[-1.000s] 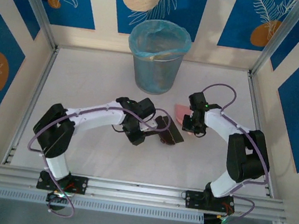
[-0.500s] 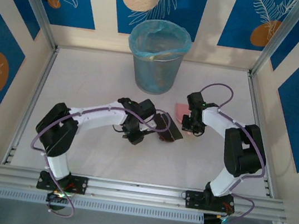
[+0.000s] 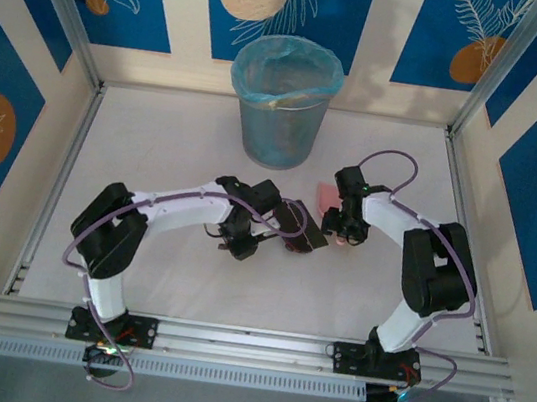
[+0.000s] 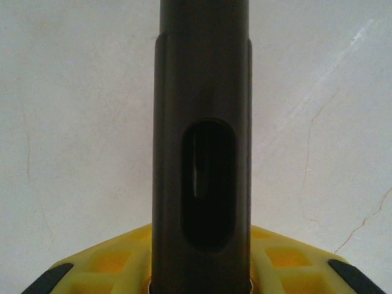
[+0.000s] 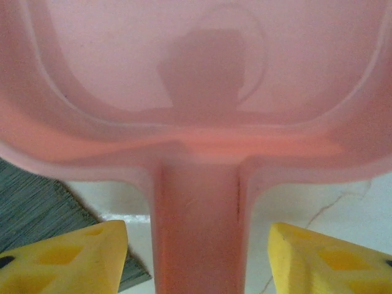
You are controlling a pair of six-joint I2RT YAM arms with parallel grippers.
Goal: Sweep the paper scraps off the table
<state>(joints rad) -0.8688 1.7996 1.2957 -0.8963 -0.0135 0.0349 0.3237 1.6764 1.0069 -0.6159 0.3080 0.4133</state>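
Note:
My left gripper [image 3: 280, 223] [image 4: 202, 260] is shut on the dark handle of a brush [image 4: 202, 122], whose dark head [image 3: 308, 235] rests on the off-white table [image 3: 156, 144]. Just right of it lies the flat pink dustpan [image 3: 325, 198] [image 5: 202, 67]. My right gripper [image 3: 344, 229] [image 5: 199, 251] straddles the dustpan's handle [image 5: 199, 233]. Its yellow fingers [image 5: 79, 257] stand apart from the handle, with a gap on each side. The grey brush bristles [image 5: 37, 196] touch the pan's left edge. The paper scraps are hidden.
A grey bin [image 3: 284, 97] with a blue liner stands at the back centre, just beyond the dustpan. Patterned wall panels close in the left, back and right sides. A metal rail [image 3: 247, 344] runs along the front edge.
The left arm has crept slightly to the right, the right arm slightly to the left. The brush head has shifted a little toward the dustpan. The left grip looks the same, but the right gripper has opened.

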